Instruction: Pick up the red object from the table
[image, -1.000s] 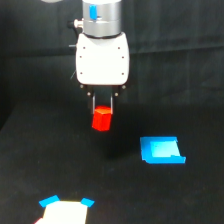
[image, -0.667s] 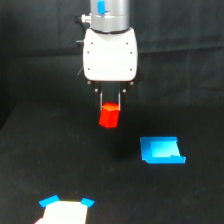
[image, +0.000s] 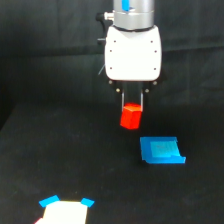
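- Exterior view: the red object (image: 131, 117) is clamped at its top between the jaws of the gripper (image: 132, 106), so that its body hangs below.
- It seems to be held well above the black desk (image: 60, 150), near the blue rectangle (image: 161, 150).

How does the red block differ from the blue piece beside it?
The red object is a stubby upright block; the blue rectangle is flat and wider. The red object sits between the fingers of the gripper; the blue rectangle lies untouched on the table, toward the exterior view's right. Both are bright and single-coloured against the black surface.
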